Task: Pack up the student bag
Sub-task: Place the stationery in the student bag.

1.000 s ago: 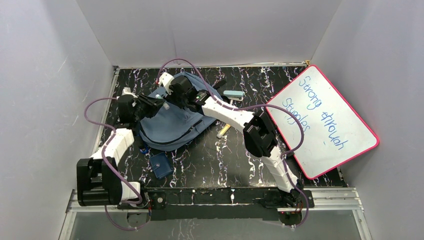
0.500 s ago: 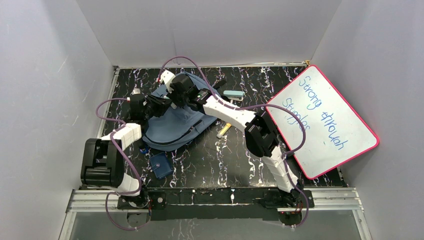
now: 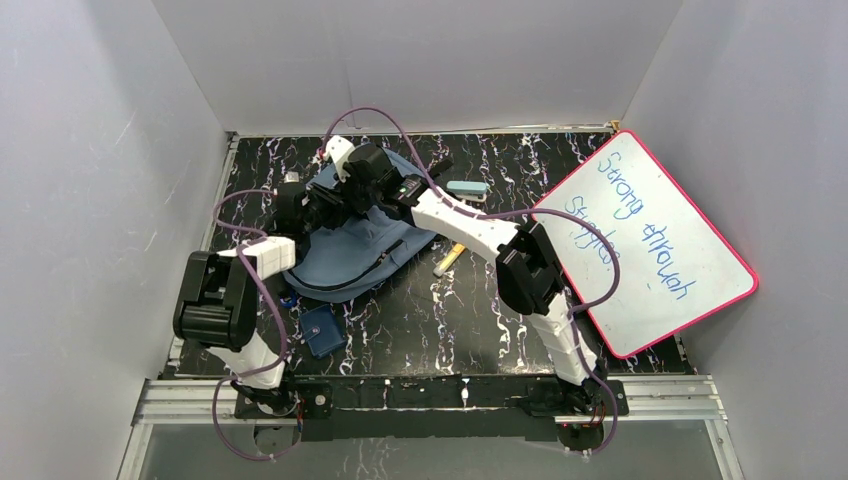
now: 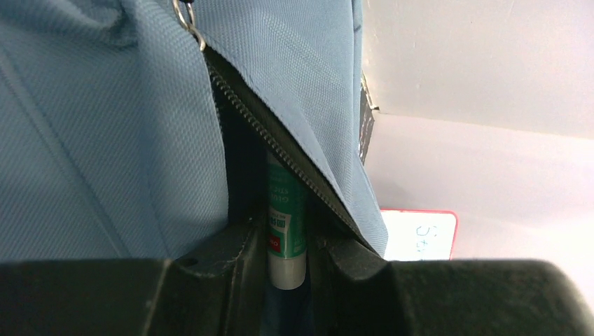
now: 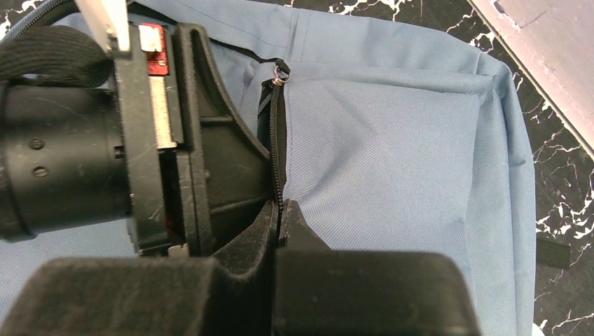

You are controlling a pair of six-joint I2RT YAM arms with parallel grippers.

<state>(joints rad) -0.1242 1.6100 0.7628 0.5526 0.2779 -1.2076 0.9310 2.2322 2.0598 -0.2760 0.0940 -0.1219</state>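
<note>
The slate-blue student bag (image 3: 350,255) lies at the table's back left. Its front pocket zipper (image 4: 280,150) gapes open. My left gripper (image 4: 286,245) is shut on a green and white glue stick (image 4: 286,231), whose top end pokes into the dark pocket opening. My right gripper (image 5: 281,210) is shut on the zipper edge (image 5: 275,140) of the bag (image 5: 392,161) and holds that lip up. In the top view the left gripper (image 3: 330,205) and the right gripper (image 3: 345,195) meet over the bag's upper part. The pocket's inside is hidden.
A pink-framed whiteboard (image 3: 645,240) leans at the right. A small dark-blue pouch (image 3: 322,332) lies near the bag's front corner. A yellow pen (image 3: 447,260) and a pale blue stapler (image 3: 467,188) lie right of the bag. Grey walls close in on three sides.
My left arm has swung right and its gripper has moved in over the bag with the glue stick. The right arm has shifted slightly, still pinching the zipper edge.
</note>
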